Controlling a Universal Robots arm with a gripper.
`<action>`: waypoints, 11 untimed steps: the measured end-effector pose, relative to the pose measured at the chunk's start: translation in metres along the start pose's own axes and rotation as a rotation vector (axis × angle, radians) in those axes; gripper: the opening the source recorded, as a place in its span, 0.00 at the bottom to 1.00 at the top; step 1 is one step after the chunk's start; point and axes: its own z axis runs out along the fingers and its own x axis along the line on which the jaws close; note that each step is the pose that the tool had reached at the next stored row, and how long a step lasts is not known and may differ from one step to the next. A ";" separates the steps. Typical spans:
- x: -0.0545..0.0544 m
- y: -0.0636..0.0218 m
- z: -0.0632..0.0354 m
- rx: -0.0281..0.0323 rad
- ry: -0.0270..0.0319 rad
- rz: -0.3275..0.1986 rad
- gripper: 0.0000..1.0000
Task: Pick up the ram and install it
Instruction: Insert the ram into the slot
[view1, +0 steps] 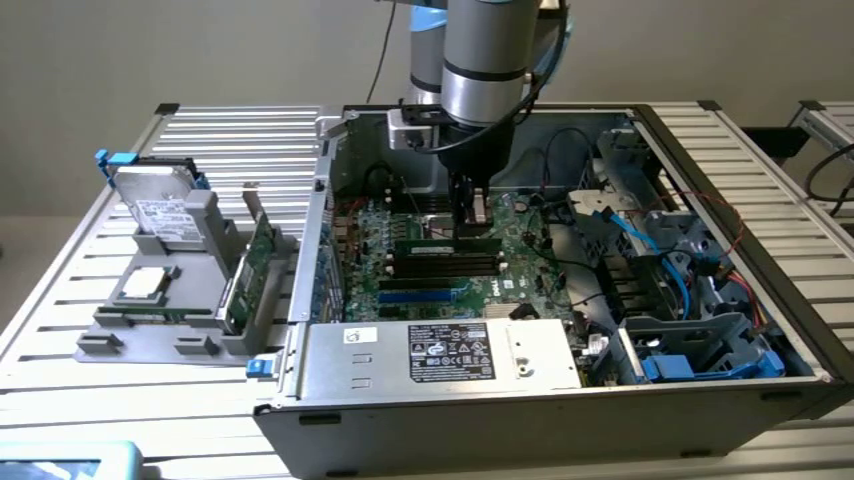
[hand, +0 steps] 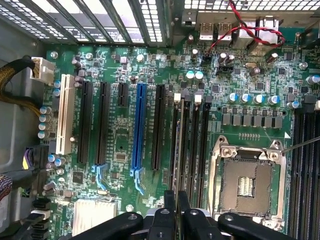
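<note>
**Ram (view1: 450, 246) at the memory slots, seating unconfirmed**

At the exterior view's left, a grey holder (view1: 147, 320) on the bench (view1: 747, 150) carries a hard drive (view1: 167, 212). At centre, inside the open case (view1: 441, 420), the end effector (hand: 177, 196) is clenched on the ram, edge-on along the black memory slots (hand: 197, 150) beside the processor socket (hand: 246, 182). Pick-up judged complete; full seating cannot be told.

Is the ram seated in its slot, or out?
Cannot tell if fully seated: the ram stands on edge along a motherboard slot, with the gripper jaws closed on it.
</note>
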 end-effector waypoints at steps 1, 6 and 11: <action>0.000 0.0000 0.0000 -0.0001 0.0001 0.000 0.14; 0.000 0.0017 0.0009 0.0082 0.0003 0.001 0.14; 0.000 0.0026 0.0025 0.0138 0.0029 0.001 0.14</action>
